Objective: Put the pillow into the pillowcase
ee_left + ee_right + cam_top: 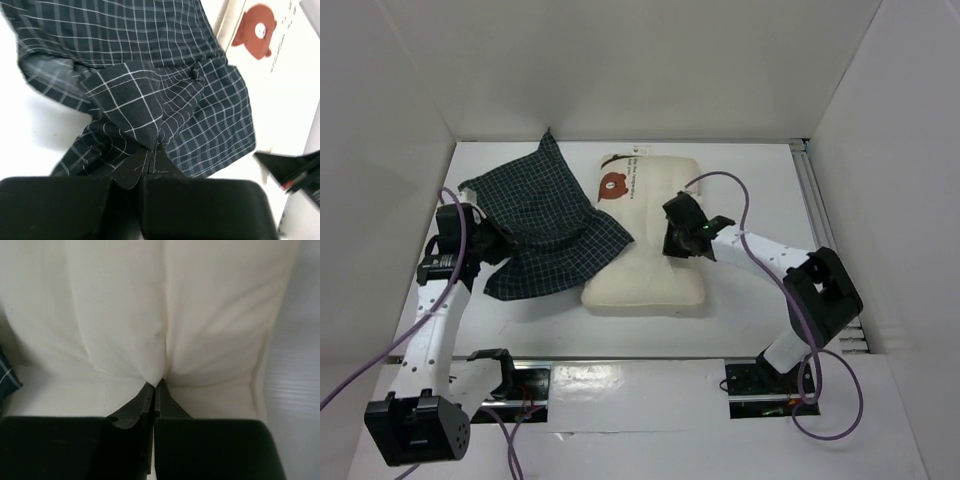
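The cream pillow (650,270) lies in the middle of the table, with a brown bear label at its far end. The dark checked pillowcase (535,215) lies crumpled to its left and overlaps the pillow's left edge. My left gripper (500,243) is shut on a fold of the pillowcase (135,100) at its left side. My right gripper (672,240) is shut on a pinch of the pillow's fabric (150,315) near the pillow's middle right. In the left wrist view the pillow (280,95) shows at the right, with the right gripper's tip beyond the cloth.
White walls enclose the table on the left, back and right. A metal rail (815,200) runs along the right side. Purple cables (740,200) loop from both arms. The arm bases stand at the near edge.
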Action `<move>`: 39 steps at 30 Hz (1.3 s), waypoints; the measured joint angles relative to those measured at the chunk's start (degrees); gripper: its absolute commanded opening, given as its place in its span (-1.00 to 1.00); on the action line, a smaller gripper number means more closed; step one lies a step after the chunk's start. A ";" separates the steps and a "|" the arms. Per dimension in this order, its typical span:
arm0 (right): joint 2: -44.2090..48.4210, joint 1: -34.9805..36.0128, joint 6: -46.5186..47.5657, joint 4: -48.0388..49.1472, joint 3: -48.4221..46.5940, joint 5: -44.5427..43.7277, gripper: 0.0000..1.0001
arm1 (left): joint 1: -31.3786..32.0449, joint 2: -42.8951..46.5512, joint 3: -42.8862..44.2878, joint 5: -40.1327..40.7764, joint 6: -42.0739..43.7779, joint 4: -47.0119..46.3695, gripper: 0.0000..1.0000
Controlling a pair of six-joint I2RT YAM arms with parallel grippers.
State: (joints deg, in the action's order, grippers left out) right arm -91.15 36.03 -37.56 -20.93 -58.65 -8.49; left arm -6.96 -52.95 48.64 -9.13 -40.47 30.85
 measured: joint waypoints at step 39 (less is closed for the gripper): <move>1.51 -9.90 10.45 -5.51 -4.02 -19.32 0.76 | 23.56 -22.18 19.61 38.71 0.02 16.57 0.54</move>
State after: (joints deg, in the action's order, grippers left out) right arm -89.65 26.13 -27.11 -26.44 -62.67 -27.81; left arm 16.60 -75.13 68.25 29.58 -40.45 47.42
